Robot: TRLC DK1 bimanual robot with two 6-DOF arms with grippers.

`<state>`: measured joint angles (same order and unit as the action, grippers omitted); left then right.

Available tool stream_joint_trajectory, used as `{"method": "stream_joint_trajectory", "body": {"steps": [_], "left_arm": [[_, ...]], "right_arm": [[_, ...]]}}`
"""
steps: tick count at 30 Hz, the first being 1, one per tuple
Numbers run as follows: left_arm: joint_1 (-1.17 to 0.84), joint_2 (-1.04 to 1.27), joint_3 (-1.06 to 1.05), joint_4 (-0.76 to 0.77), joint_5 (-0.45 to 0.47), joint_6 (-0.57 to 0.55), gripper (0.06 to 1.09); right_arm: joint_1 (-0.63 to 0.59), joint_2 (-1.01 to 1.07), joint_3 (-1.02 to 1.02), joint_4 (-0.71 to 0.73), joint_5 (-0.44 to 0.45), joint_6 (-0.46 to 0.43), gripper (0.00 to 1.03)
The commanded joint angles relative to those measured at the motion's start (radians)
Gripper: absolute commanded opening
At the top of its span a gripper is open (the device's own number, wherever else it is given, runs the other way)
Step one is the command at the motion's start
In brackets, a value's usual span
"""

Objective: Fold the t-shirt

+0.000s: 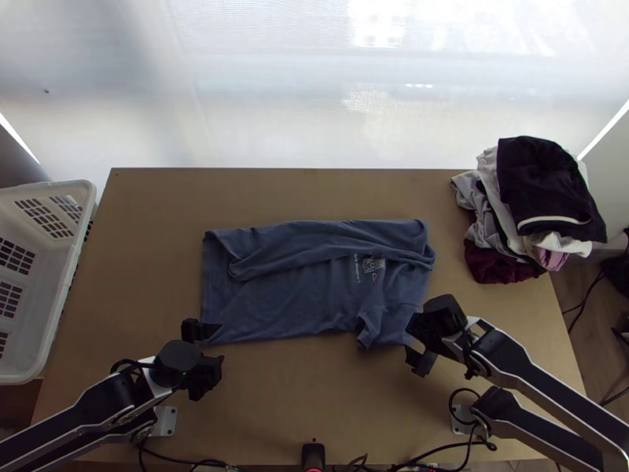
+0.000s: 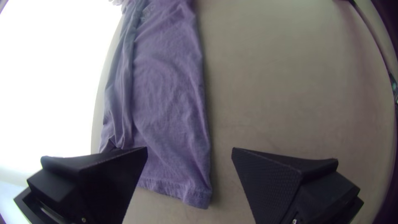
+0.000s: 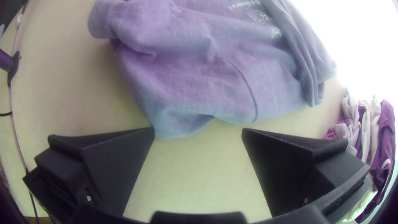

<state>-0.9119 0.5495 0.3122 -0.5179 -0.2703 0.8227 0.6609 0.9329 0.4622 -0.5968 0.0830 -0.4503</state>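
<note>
At the far left, a white slatted basket (image 1: 49, 275) is seen beside the tabletop (image 1: 314, 409). The left end effector (image 2: 190, 149) is held with its fingers apart, nothing clamped between them, close to the near corner of the stitched hem (image 2: 170, 194). That corner appears to offer a sound hold: the doubled stitching should be firmer than the thin body, and both layers would need to be pinched together.

The blue t-shirt (image 1: 303, 303) is laid across the middle of the tabletop, its far side turned over in a long, loosely creased band (image 1: 307, 245). It is judged light, soft and limp, neither fragile nor very slippery; if it is lifted from one end alone, sagging and a loosening of the band can be expected.

Towards the right, a short sleeve (image 1: 369, 321) is left sticking up in rumples by the near edge. The right end effector (image 3: 198, 129) is likewise parted and unloaded, by the near corner of the shoulder end, where a deeper bite is advised because the cloth is bunched unevenly. Beyond it, garments (image 1: 523, 208) are piled at the far right.
</note>
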Motion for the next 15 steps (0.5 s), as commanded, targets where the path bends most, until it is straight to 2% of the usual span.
{"method": "stream_joint_trajectory", "body": {"steps": [1,8,15], "left_arm": [[0.062,0.007,-0.042,0.019,0.008,0.098,1.04],[0.245,0.012,-0.048,0.070,0.062,0.233,1.04],[0.254,0.023,-0.061,0.107,0.065,0.234,1.04]], "right_arm": [[0.039,0.001,-0.019,0.026,0.024,0.001,0.98],[0.071,0.003,-0.019,0.032,0.038,0.001,0.98],[0.131,0.009,-0.011,0.052,0.061,0.018,0.98]]}}
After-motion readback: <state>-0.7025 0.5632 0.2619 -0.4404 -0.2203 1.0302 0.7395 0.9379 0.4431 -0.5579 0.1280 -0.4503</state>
